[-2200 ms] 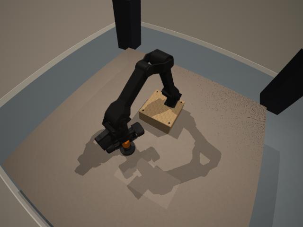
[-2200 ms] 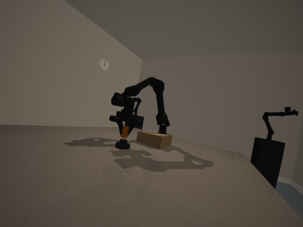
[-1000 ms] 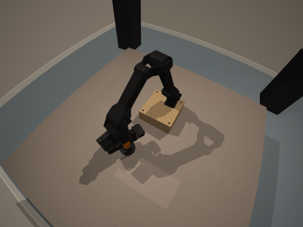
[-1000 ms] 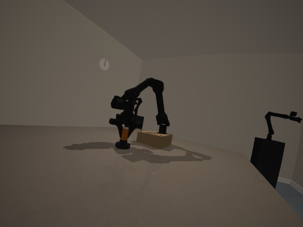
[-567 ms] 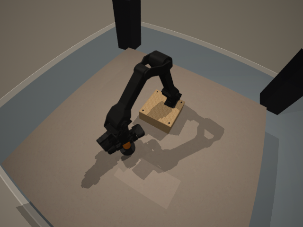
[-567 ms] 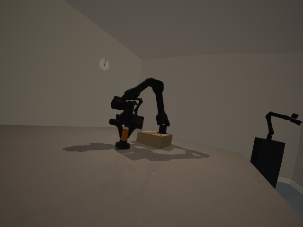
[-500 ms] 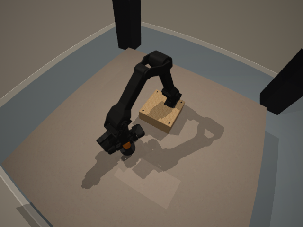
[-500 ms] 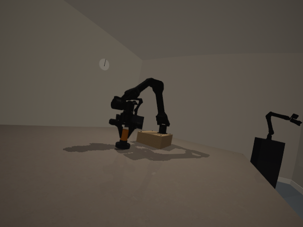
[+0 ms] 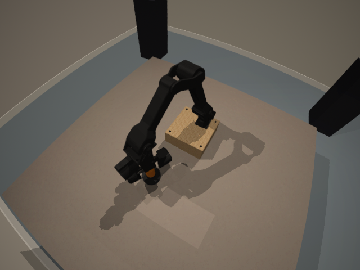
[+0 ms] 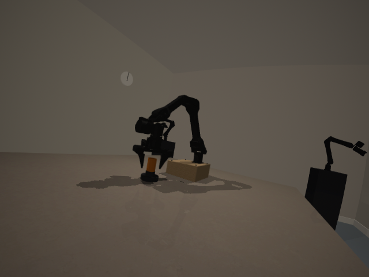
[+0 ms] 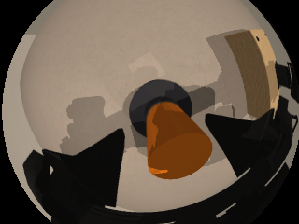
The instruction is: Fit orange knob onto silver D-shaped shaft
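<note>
The orange knob [image 9: 150, 173] [image 10: 151, 164] [image 11: 179, 154] stands upright on the black round pedestal [image 9: 152, 181] [image 10: 149, 178] [image 11: 140, 105]. In the exterior view its lower end meets the pedestal's raised neck, and no gap shows between them. The silver shaft is hidden. The flat sides of the hole and shaft are not visible. My gripper [image 10: 151, 167] [image 11: 166, 125] is open around the knob, pointing down, with one finger on each side. In the exterior view and wrist views, both fingers stand clear of the knob.
A wooden block [image 9: 178, 123] [image 10: 181, 169] [image 11: 247, 75] carries the arm's base, behind and to the right of the pedestal in the exterior view. A lighter rectangle [image 9: 185, 220] lies on the table in front of the pedestal. The arm's shadow crosses the table.
</note>
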Controlling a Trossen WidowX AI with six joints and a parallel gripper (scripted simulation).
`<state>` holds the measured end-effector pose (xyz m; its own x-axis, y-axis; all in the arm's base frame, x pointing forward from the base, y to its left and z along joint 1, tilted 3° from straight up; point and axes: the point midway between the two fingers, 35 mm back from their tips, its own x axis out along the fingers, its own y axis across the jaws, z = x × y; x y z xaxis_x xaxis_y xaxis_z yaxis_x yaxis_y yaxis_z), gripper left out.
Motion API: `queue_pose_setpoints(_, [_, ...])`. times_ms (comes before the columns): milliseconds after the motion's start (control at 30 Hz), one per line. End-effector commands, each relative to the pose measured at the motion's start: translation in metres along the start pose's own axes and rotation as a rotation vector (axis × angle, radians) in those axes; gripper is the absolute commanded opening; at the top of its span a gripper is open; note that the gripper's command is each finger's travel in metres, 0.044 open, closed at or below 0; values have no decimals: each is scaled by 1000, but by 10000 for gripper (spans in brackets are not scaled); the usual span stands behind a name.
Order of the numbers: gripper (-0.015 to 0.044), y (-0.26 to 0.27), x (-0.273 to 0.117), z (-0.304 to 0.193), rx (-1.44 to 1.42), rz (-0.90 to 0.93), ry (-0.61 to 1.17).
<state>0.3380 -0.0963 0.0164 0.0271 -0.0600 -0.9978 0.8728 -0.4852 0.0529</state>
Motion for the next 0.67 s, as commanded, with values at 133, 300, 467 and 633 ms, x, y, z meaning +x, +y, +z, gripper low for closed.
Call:
queue_pose_setpoints(133, [440, 4, -48, -1, 1, 4, 2])
queue_pose_setpoints(300, [440, 0, -96, 0, 0, 0, 0])
queue_pose_setpoints(467, [440, 6, -96, -2, 0, 1, 1])
queue_pose_setpoints(633, [440, 6, -96, -2, 0, 1, 1])
